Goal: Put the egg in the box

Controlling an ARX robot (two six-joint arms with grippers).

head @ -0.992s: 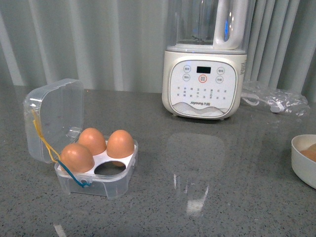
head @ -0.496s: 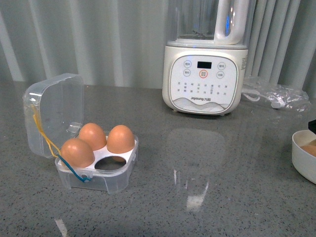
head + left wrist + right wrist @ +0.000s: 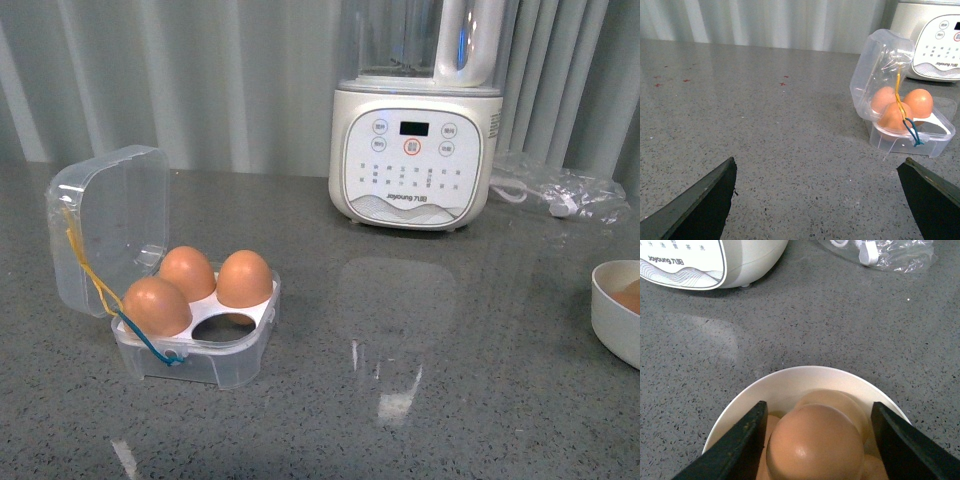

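The egg [image 3: 815, 447] sits in the white bowl [image 3: 805, 372], one end pointing up, right between the spread fingers of the right gripper [image 3: 817, 412]. The left gripper [image 3: 818, 162] is spread too, holding nothing, facing the box [image 3: 235, 365], far from the egg.
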